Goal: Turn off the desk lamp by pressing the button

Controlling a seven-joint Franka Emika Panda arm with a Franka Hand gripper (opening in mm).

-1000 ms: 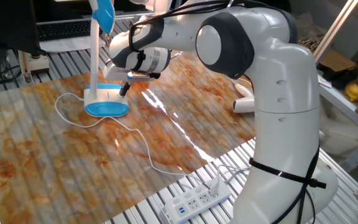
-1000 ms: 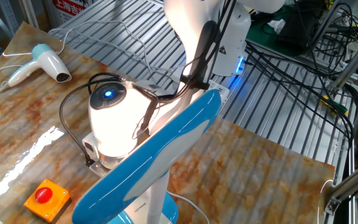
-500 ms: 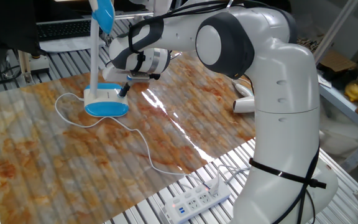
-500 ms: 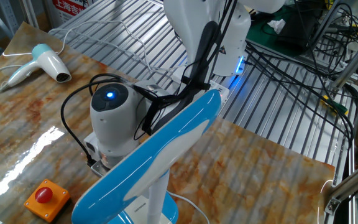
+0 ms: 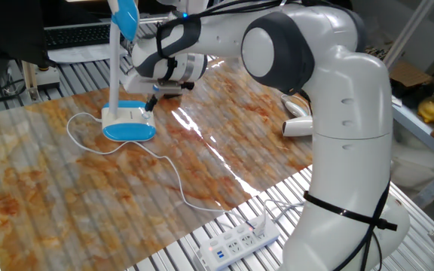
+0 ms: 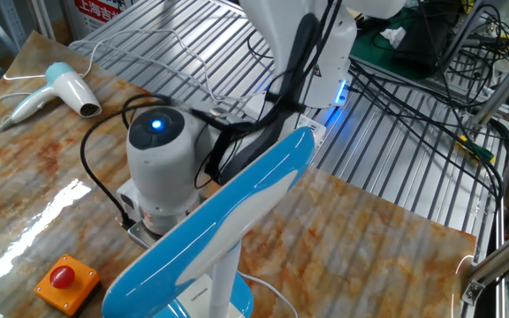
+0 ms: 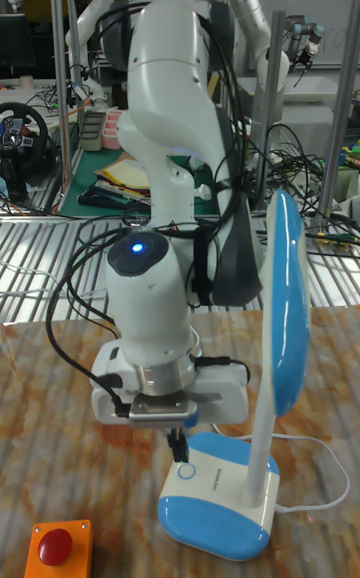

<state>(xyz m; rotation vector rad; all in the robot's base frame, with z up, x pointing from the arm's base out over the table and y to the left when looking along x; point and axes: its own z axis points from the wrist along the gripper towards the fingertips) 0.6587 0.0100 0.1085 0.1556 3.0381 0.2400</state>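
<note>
White and bulky, the Franka arm (image 5: 307, 113) filled most of every view, bent low over the marbled orange table (image 5: 224, 165). Next in size came the desk lamp (image 7: 262, 418): its blue head (image 6: 210, 234) stood tall on a thin white stem above an oval, blue-rimmed base (image 5: 129, 124) at the table's far left in one fixed view, with a white cord (image 5: 157, 162) trailing off toward a power strip (image 5: 236, 242). A white-and-teal hairdryer (image 6: 56, 91) and an orange box with a red button (image 6: 62, 281) lay well apart from the work.

The gripper (image 7: 180, 445) hung just above the inner end of the base, its dark fingers (image 7: 181, 448) reading as one narrow tip in the tall fixed view; they were pressed together. The button (image 7: 185, 472), a faint ringed circle on the white top of the base, sat directly below that tip, apparently not touched at this moment.

Judged from this, the press is done and the gripper is lifting away. Doing it well would have meant a straight, gentle drop onto the ring's centre, keeping clear of the stem, and stopping as soon as it gave, since a hard or off-centre push could skid or tip the light base.
</note>
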